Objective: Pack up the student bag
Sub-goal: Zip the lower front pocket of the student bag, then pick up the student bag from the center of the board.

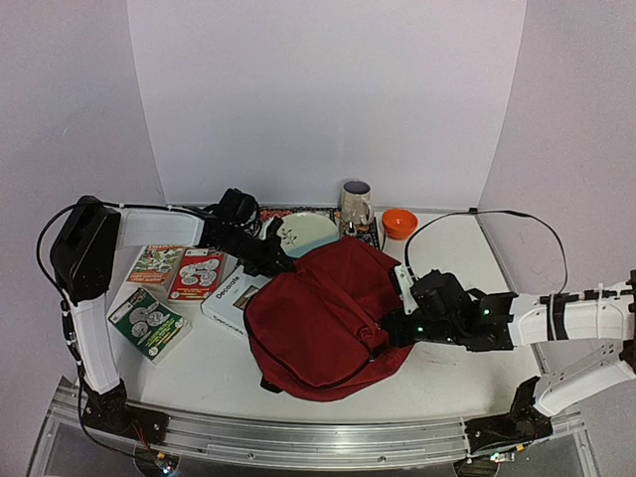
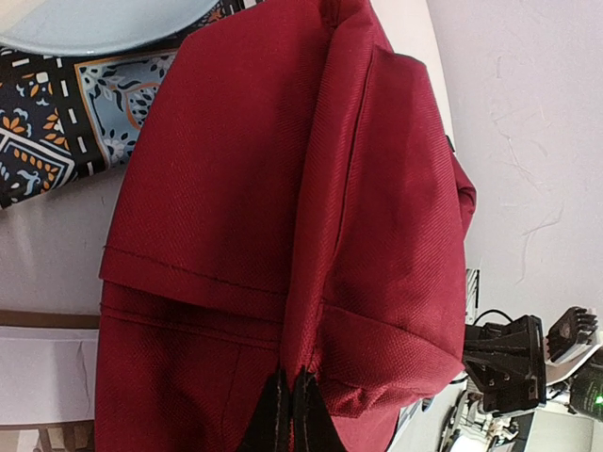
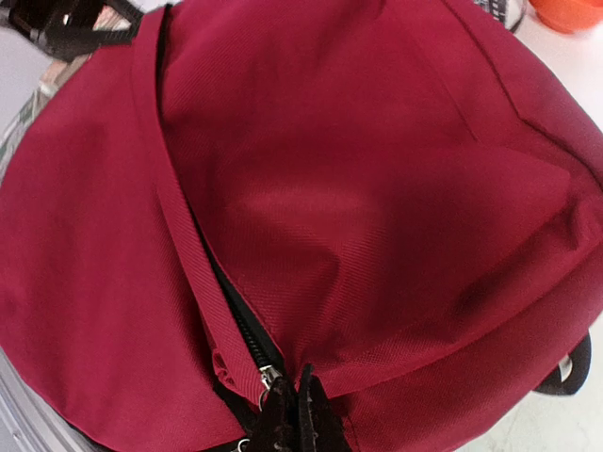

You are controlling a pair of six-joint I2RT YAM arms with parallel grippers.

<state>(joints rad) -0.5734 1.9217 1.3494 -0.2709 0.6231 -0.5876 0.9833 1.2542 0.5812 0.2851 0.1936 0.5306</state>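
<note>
The student bag [image 1: 318, 316], dark red with a black zipper, lies on the table between both arms. My left gripper [image 1: 281, 260] is at its far-left edge. In the left wrist view it [image 2: 290, 400] is shut on a raised fold of the student bag's red fabric [image 2: 283, 188]. My right gripper [image 1: 391, 328] is at the bag's right side. The right wrist view shows it [image 3: 300, 405] shut on the student bag's fabric [image 3: 377, 188] right beside the silver zipper slider [image 3: 268, 377]. The zipper [image 3: 236, 315] looks closed above the slider.
Left of the bag lie a white box [image 1: 231, 298], a red booklet [image 1: 197, 273], a green book [image 1: 147, 321] and another booklet [image 1: 156, 263]. Behind the bag are a pale plate [image 1: 306, 233] on a patterned mat [image 2: 57, 122], a mug [image 1: 356, 204] and an orange bowl [image 1: 399, 222].
</note>
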